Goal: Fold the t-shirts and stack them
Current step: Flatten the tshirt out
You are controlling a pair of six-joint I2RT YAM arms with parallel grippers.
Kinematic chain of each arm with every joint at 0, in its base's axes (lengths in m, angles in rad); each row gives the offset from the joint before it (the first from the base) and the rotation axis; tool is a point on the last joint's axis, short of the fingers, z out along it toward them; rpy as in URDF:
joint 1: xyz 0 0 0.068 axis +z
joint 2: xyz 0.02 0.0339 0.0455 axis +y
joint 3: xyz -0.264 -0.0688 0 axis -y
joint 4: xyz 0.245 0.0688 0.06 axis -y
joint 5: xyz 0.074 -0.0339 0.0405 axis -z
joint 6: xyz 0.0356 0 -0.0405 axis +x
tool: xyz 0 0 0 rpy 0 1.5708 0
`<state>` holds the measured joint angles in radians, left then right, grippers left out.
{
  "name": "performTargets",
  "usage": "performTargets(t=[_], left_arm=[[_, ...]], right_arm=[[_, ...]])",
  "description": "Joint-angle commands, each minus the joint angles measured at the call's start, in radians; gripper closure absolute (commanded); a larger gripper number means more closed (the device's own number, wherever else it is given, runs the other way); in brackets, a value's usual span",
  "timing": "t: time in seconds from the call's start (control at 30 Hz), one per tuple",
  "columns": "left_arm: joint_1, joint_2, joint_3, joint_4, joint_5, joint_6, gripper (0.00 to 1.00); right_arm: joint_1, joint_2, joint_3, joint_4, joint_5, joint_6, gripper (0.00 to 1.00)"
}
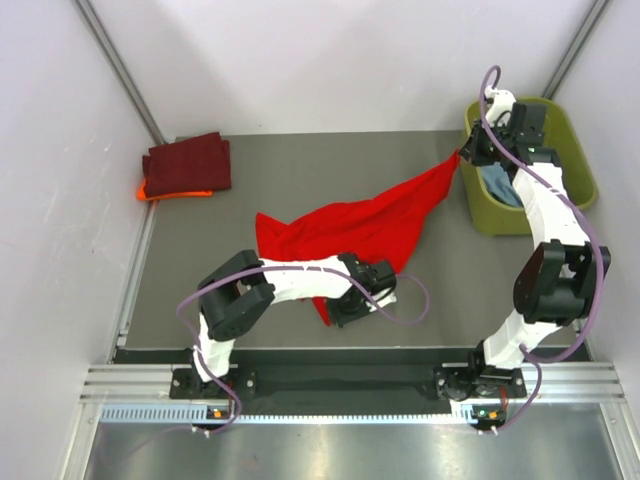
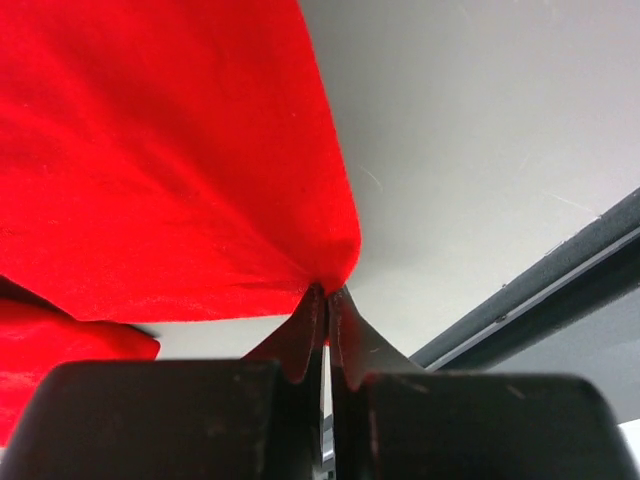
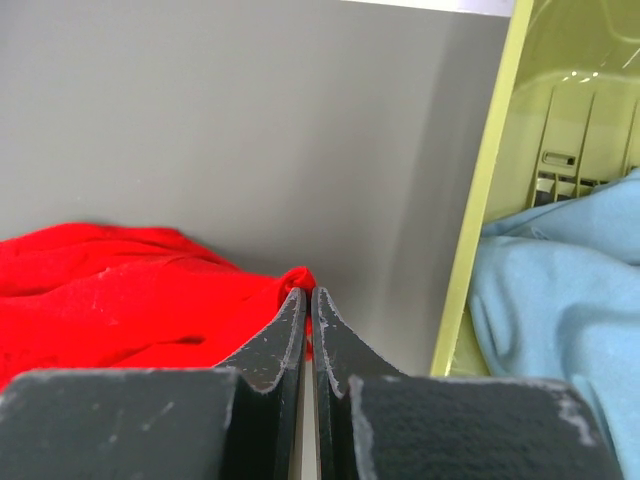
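Four soft cloth t-shirts: one bright red t-shirt [image 1: 350, 225], one dark maroon t-shirt [image 1: 188, 165], one orange t-shirt [image 1: 150, 192], one light blue t-shirt [image 1: 497, 185]. One olive-green plastic tub [image 1: 578, 150]. Two white-and-black robot arms: left arm [image 1: 300, 275], right arm [image 1: 545, 205].

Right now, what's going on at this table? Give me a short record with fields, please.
Red t-shirt: unfolded, stretched across the table between both grippers
Left gripper: shut, pinching a red edge near the front
Right gripper: shut, pinching a red corner at the far right
Folded stack: maroon t-shirt on top of orange t-shirt, far left corner
Tub: olive-green, far right corner, holds the light blue t-shirt
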<state>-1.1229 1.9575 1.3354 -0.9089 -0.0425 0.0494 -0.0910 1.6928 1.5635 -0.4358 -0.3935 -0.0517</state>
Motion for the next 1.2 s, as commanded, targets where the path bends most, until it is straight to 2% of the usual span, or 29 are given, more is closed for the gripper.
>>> performTargets(t=[0.0, 0.2, 0.3, 0.5, 0.63, 0.77, 0.97, 1.17], left_arm=[[0.000, -0.041, -0.021, 0.053, -0.025, -0.011, 1.00], [0.040, -0.289, -0.044, 0.010, -0.160, 0.072, 1.00], [0.080, -0.398, -0.006, 0.011, -0.247, 0.136, 1.00], [0.109, -0.561, 0.064, 0.142, -0.430, 0.306, 1.00], [0.146, -0.585, 0.132, 0.223, -0.510, 0.401, 0.99], [0.253, -0.563, 0.251, 0.254, -0.510, 0.458, 1.00], [0.402, -0.629, 0.288, 0.473, -0.525, 0.615, 1.00], [0.489, -0.647, 0.357, 0.508, -0.536, 0.624, 1.00]], right_arm=[[-0.024, -0.079, 0.000, 0.049, -0.001, -0.005, 1.00], [-0.046, -0.157, 0.000, 0.028, -0.008, 0.001, 1.00], [-0.044, -0.215, -0.006, 0.023, -0.018, -0.004, 1.00], [-0.046, -0.338, 0.000, -0.007, -0.018, -0.034, 1.00], [-0.046, -0.454, 0.010, -0.014, -0.015, -0.071, 1.00], [-0.046, -0.554, 0.016, 0.002, 0.030, -0.108, 1.00], [-0.065, -0.654, 0.009, 0.012, 0.211, -0.103, 1.00], [-0.076, -0.697, -0.022, 0.012, 0.219, -0.050, 1.00]])
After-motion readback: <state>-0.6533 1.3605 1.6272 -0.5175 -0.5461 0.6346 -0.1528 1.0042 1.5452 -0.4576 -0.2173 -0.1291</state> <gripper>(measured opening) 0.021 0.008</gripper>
